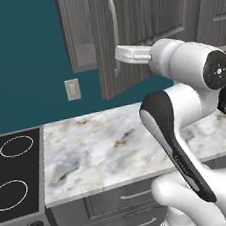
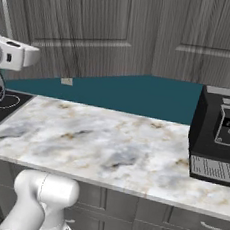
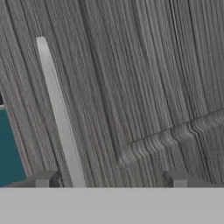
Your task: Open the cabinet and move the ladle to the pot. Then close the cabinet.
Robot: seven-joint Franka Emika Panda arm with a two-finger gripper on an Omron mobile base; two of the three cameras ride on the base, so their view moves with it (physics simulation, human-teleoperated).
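The cabinet (image 1: 144,25) is dark grey wood grain and hangs above the counter. Its door (image 2: 86,28) stands a little ajar, the handle edge swung out from the wall. My gripper (image 1: 121,54) is up at the long vertical silver handle (image 1: 114,34). In the hand view the handle (image 3: 61,118) runs between the two fingertips of my gripper (image 3: 111,180), close to the left fingertip (image 3: 43,179). The fingers stand wide apart, open, gripping nothing. The ladle and the pot are out of view.
A marble counter (image 1: 104,146) runs below the cabinet, with a black stovetop (image 1: 16,168) at its left end. A black coffee machine (image 2: 219,133) stands at the right. Grey drawers (image 1: 126,199) sit under the counter. A wall socket (image 1: 72,89) is on the teal wall.
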